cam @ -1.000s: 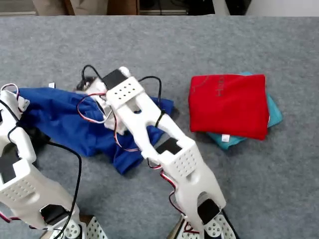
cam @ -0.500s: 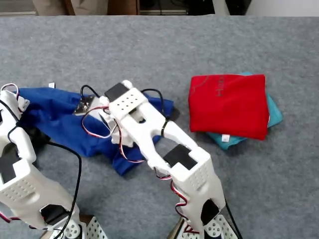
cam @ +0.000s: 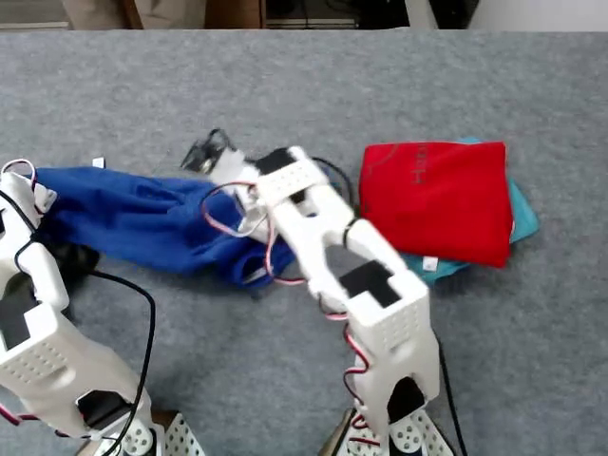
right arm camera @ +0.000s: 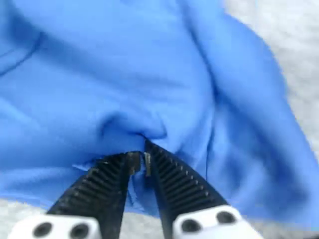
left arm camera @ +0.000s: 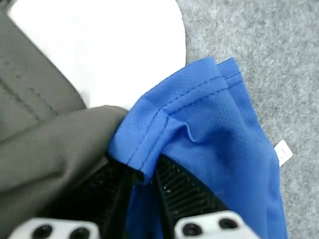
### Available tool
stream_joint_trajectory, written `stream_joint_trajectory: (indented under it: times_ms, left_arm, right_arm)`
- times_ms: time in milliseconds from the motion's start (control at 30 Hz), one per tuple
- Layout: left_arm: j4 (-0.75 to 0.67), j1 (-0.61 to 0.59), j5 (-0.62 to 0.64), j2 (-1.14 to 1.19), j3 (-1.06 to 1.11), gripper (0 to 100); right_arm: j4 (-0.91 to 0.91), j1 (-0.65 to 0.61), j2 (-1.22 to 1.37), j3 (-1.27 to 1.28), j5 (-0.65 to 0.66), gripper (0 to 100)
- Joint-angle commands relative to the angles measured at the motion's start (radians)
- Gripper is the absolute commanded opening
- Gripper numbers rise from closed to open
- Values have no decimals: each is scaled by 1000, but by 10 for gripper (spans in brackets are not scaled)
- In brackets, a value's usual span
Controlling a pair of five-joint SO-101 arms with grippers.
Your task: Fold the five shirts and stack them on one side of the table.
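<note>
Stretching cloth now: your right fingers [right arm camera: 174, 181] are clamped on blue shirt [cam: 142, 223], arm swung toward red shirt [cam: 435, 199] within last second. Your left fingers [left arm camera: 184, 191] are pinched shut on hem at opposite end, by left edge of bench [cam: 380, 85]. Shirt was slumped, flap trailing toward arm bases; now taut band between both grips. Judgement: spreading under way, fold not begun. Red shirt lies folded on teal shirt [cam: 524, 226].

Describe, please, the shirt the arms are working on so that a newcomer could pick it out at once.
On the grey table, look to the side away from the folded red shirt on a teal shirt. The blue shirt lies there, stretched between the left gripper and the right gripper; it is unfolded.
</note>
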Motion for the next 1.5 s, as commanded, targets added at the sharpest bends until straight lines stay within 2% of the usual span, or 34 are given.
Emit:
stream_joint_trajectory:
  times_ms: [0, 167, 300, 467, 700, 800, 1033, 1267, 1467]
  left_arm:
    - [-15, -5, 5, -7, -21, 19]
    - [-15, 6, 5, -5, -21, 19]
    - [-15, 9, 5, -5, -21, 19]
    - [-15, 9, 5, -5, -21, 19]
    - [-21, 9, 5, -5, -20, 19]
    - [-21, 9, 5, -5, -20, 19]
    - [-20, 9, 5, 28, -31, 19]
    - [-11, 9, 5, 38, -48, 19]
    - [-11, 9, 5, 38, -44, 19]
  right_arm:
    - [8, 87, -65, -99, -44, 5]
    - [163, 134, -53, -280, -43, 5]
    - [199, 197, -24, -380, -41, 5]
    - [267, 249, 47, -449, 69, 14]
    - [394, 252, 111, -532, 83, 204]
    - [425, 243, 111, -619, 80, 220]
    - [370, 165, 165, -825, 75, 221]
    - [256, 44, 398, -990, 75, 221]
    - [209, 7, 624, -1213, 75, 221]
